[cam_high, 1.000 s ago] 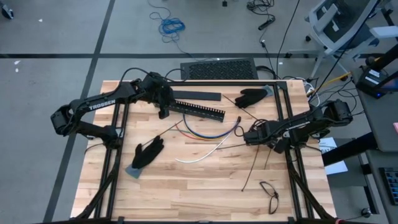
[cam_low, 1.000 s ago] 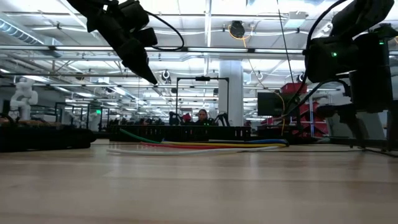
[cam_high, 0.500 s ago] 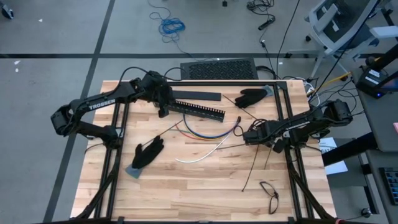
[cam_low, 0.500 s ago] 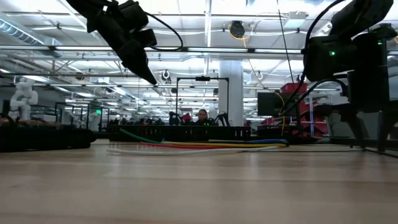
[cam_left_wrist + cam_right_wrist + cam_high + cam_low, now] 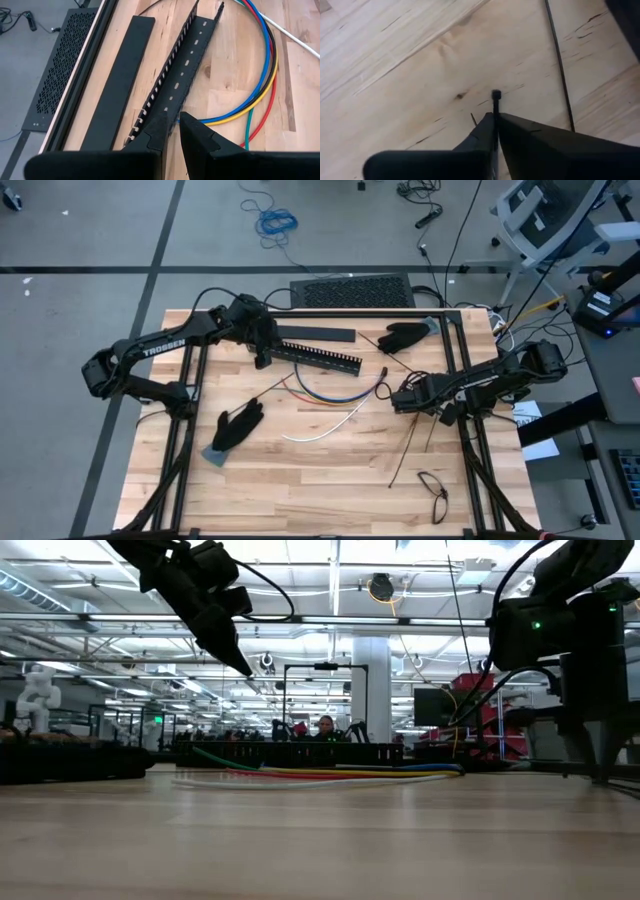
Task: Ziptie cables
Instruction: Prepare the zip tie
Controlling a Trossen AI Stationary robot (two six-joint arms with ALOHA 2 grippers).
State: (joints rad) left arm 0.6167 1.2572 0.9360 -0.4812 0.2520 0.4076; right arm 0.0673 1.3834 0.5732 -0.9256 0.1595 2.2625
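Here, the cables lie in loose coloured arcs mid-table, just in front of the long slotted bar; light, limp and springy by the look of them, they would likely splay unless gathered where the arcs run closest together. To their right, the right gripper hangs low over the wood, fingers pinching a thin, stiff black zip tie just under its head. The left gripper hovers over the bar's near end, fingers nearly together, holding nothing visible.
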